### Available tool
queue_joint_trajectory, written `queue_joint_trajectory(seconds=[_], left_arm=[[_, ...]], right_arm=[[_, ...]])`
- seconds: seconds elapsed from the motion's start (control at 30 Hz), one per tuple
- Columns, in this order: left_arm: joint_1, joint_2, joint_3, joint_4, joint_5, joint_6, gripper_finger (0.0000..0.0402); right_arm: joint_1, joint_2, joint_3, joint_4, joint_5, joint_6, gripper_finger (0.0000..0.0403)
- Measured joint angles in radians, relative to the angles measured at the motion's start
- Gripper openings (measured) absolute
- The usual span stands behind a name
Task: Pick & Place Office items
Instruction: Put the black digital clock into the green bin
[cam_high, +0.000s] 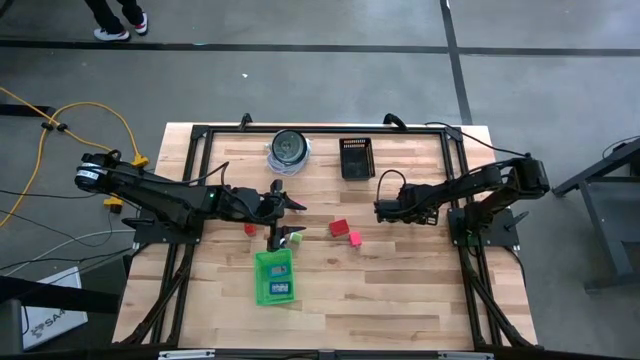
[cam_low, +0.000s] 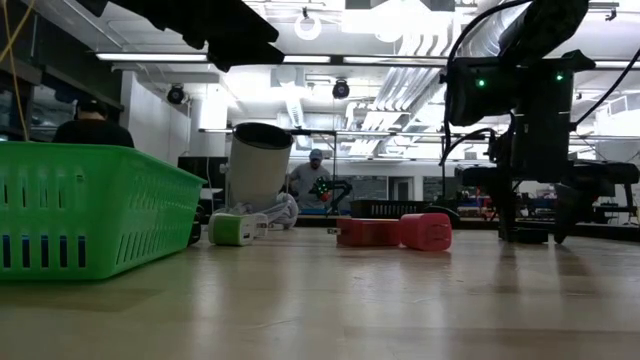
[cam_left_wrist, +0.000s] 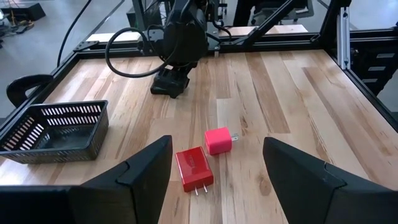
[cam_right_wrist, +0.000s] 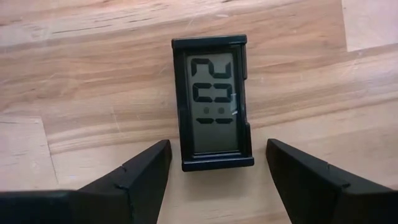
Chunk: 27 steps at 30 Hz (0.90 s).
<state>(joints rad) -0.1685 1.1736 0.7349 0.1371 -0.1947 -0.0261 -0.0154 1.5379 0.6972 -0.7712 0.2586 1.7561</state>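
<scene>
Pale wooden desk (cam_high: 400, 280) carries everything. Left pincer (cam_high: 290, 203) hovers with fingers apart, empty; just behind it sits a round container (cam_high: 289, 149), and toward the desk's near edge a green tray (cam_high: 262, 268) holding two blue pieces (cam_high: 280, 279). Ahead of it lie two red blocks (cam_left_wrist: 217, 140), unobstructed. Right pincer (cam_right_wrist: 214, 163) stands spread wide over one black clock (cam_right_wrist: 213, 102), a black basket (cam_high: 356, 157) nearby.

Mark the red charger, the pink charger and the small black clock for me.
red charger (cam_left_wrist: 194, 167): left wrist view, flat top face.
pink charger (cam_left_wrist: 217, 140): left wrist view, top face.
small black clock (cam_right_wrist: 212, 99): right wrist view, middle of its display.
</scene>
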Motion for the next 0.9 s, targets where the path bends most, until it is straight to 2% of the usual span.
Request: queue_joint_trajectory(seconds=[0.63, 0.9], left_arm=[[0.0, 0.0, 0.0, -0.001, 0.0, 0.0, 0.0246], [0.0, 0.0, 0.0, -0.001, 0.0, 0.0, 0.0246]], right_arm=[[0.0, 0.0, 0.0, 0.003, 0.0, -0.003, 0.0256], [0.0, 0.0, -0.001, 0.021, -0.003, 0.019, 0.0221]])
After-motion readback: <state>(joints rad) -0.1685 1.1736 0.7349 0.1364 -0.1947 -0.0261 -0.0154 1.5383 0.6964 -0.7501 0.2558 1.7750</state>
